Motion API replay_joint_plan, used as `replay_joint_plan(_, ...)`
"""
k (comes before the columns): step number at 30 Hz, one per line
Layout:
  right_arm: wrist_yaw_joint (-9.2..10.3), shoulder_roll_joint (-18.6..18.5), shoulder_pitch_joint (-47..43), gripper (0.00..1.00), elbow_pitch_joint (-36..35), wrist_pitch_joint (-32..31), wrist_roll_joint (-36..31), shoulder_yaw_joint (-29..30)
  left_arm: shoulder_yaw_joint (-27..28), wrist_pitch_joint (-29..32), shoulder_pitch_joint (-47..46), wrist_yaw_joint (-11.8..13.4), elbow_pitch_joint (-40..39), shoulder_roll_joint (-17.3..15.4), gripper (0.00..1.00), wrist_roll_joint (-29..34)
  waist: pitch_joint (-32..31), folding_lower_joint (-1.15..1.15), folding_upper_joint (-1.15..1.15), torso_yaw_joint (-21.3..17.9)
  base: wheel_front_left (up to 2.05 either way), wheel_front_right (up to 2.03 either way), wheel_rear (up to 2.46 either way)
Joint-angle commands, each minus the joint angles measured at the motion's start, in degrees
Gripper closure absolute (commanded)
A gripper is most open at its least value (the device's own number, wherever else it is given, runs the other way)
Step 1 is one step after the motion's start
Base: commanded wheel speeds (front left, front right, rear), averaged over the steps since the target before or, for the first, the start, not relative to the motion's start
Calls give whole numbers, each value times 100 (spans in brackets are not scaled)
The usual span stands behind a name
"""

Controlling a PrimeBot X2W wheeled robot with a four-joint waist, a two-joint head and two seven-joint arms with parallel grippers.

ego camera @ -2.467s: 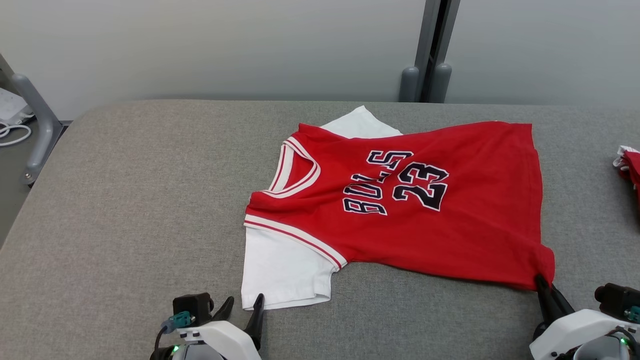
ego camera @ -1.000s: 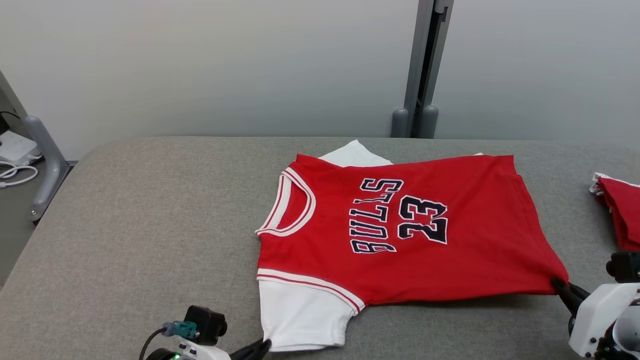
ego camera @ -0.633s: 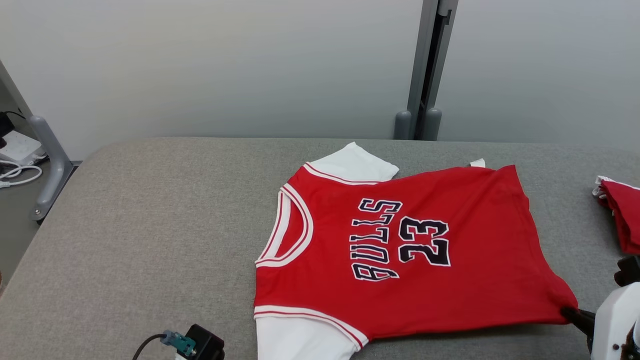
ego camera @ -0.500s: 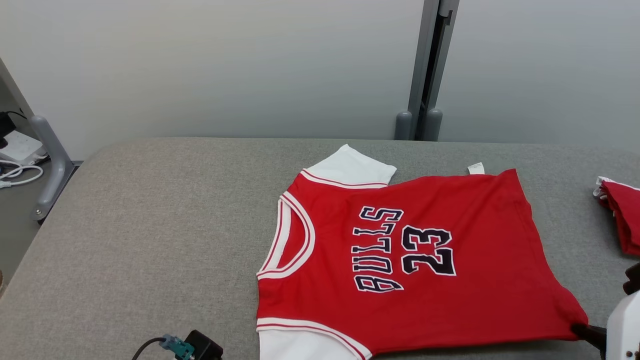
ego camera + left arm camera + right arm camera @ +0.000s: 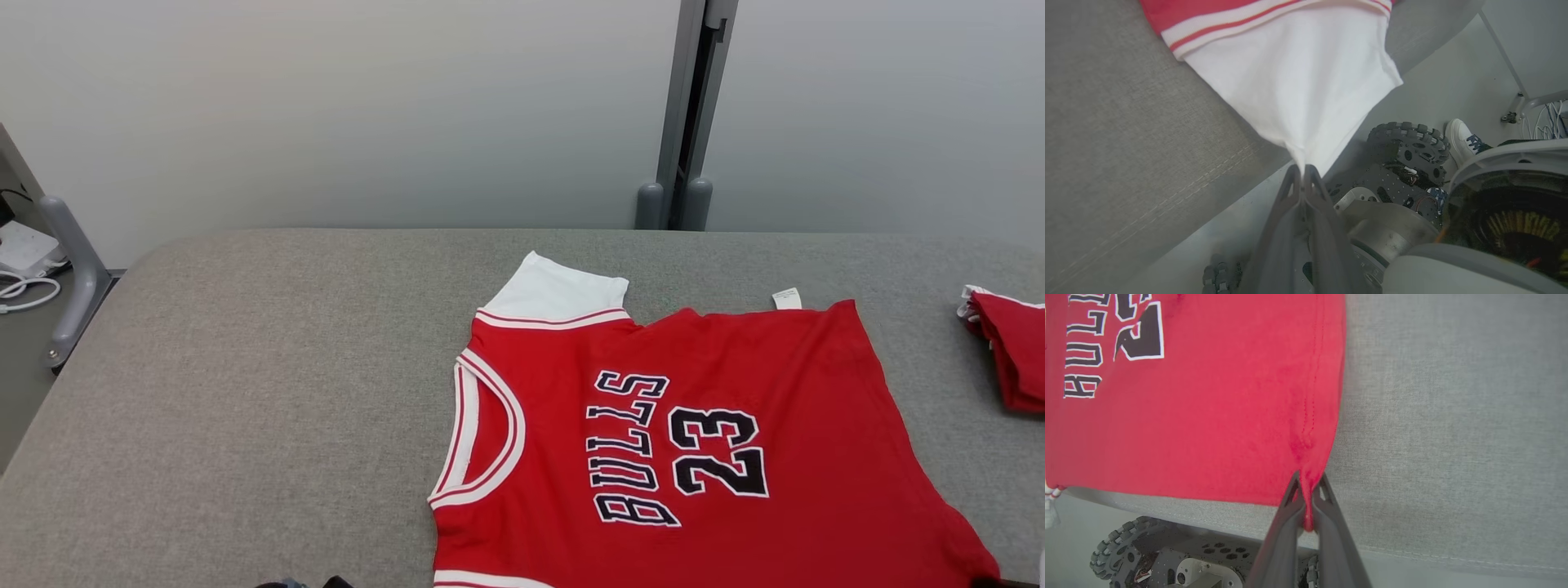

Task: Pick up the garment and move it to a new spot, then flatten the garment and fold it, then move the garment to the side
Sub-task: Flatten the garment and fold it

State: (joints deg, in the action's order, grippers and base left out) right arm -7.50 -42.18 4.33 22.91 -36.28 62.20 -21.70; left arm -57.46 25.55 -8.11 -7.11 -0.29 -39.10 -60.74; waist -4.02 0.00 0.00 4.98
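Drawn nearer our edge since earlier: one red jersey (image 5: 694,425), flat on grey surface (image 5: 245,367). We log left end effector (image 5: 1302,168) clamped on its white sleeve (image 5: 1298,81), right end effector (image 5: 1308,478) on its hem corner (image 5: 1308,457).

Wide table (image 5: 245,367) padded in grey woven cloth, rounded at its far left corner, pale stitching (image 5: 1167,204) along the near edge. Behind it, plain pale grey wall (image 5: 326,106), evenly lit, split right of centre by a dark-slotted grey metal upright (image 5: 694,82) with two rounded grey caps (image 5: 651,206) at its foot. At far left, a bent grey tube frame (image 5: 69,245) and white cables (image 5: 24,290) on a smooth grey floor (image 5: 16,392). Soft, even light throughout.
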Motion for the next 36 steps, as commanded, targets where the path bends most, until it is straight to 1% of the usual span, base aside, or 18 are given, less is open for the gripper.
replay_joint_plan(1, 2, -6, -81, 100, -49, -35, 38, 69, 0, 14, 68, 11, -34, -43, 100, -51, 2, 0, 0, -10, 0, 0, 0)
replay_joint_plan(6, 2, 89, -343, 100, -329, -134, -101, 381, 54, -37, 145, 45, -244, -28, 100, -181, 32, 0, 0, -38, 0, 0, 0)
replay_joint_plan(8, 2, 155, -372, 100, -470, -66, -163, 497, 117, -111, 122, 49, -275, -17, 100, -199, 47, 0, 0, -42, 0, 0, 0)
replay_joint_plan(12, 2, 314, -394, 100, -662, 14, -240, 725, 329, -349, 74, 42, -316, 64, 100, -383, 84, 0, 0, -46, 0, 0, 0)
replay_joint_plan(19, 2, 519, -234, 100, -772, 68, -390, 957, 741, -818, -95, -10, -365, 187, 100, -760, 195, 0, 0, -41, 0, 0, 0)
replay_joint_plan(27, 2, 674, 122, 100, -595, 174, -425, 1039, 1141, -1428, -303, -36, -128, 476, 100, -1080, 339, 0, 0, -30, 0, 0, 0)
replay_joint_plan(36, 1, 741, 609, 100, -242, 502, -421, 915, 1326, -1970, -644, -48, 376, 887, 100, -1160, 573, 0, 0, 7, 0, 0, 0)
